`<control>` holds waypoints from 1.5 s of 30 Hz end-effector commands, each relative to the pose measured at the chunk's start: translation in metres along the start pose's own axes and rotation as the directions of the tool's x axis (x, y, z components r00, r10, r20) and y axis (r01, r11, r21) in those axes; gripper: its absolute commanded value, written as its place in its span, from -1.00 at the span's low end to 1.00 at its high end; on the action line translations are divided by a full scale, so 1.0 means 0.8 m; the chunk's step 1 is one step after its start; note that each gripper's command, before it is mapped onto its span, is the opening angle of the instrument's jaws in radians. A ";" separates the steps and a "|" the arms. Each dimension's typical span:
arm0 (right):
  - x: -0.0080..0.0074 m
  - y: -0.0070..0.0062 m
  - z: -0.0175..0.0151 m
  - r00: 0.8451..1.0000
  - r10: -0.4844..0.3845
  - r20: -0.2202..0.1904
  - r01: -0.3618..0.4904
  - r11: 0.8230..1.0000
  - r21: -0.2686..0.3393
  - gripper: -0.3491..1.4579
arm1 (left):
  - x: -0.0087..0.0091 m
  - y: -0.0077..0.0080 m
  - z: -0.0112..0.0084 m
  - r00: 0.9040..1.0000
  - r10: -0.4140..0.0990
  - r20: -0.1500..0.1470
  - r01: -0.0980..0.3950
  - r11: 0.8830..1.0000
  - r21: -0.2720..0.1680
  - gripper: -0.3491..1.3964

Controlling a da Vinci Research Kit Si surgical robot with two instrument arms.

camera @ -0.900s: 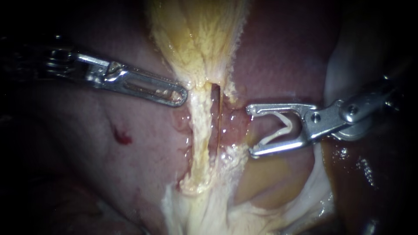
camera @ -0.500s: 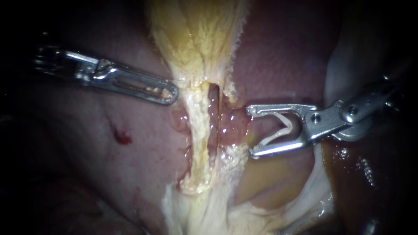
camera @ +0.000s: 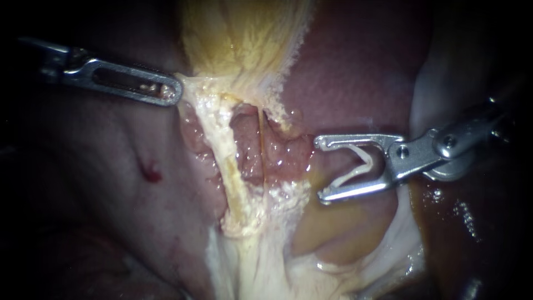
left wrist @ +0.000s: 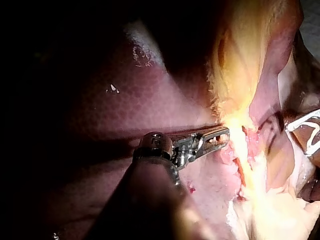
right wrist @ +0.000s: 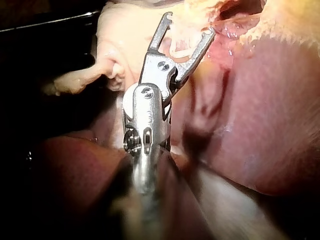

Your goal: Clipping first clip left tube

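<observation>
Rightward, right instrument [camera: 319, 168] with white clip [camera: 358, 162] between jaws.

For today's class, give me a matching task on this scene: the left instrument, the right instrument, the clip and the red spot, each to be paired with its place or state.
Things
1. left instrument
2. right instrument
3. clip
4. red spot

Places and states
A. white, V-shaped, open, between two jaws
B. on the liver, touched by nothing
C. jaws shut on pale tissue below the gallbladder
D. jaws wide apart, holding the clip, short of the left tube

Pairs: 1-C, 2-D, 3-A, 4-B
</observation>
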 end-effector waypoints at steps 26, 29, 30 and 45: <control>-0.0049 0.0025 0.0121 0.986 0.165 0.016 -0.165 0.986 0.022 -0.06 | 0.0009 -0.0021 0.0009 1.000 0.004 -0.005 -0.004 1.000 0.005 -1.00; -0.0064 0.0033 0.0131 0.982 0.189 0.019 -0.189 0.982 0.023 -0.06 | 0.0008 -0.0021 0.0010 1.000 0.004 -0.005 -0.004 1.000 0.005 -1.00; -0.0068 0.0035 0.0133 0.981 0.193 0.020 -0.194 0.981 0.023 -0.06 | 0.0008 -0.0021 0.0010 1.000 0.004 -0.005 -0.004 1.000 0.005 -1.00; -0.0107 0.0057 0.0161 0.970 0.243 0.026 -0.243 0.970 0.025 -0.06 | 0.0009 -0.0029 0.0011 1.000 0.003 -0.006 -0.003 1.000 0.008 -1.00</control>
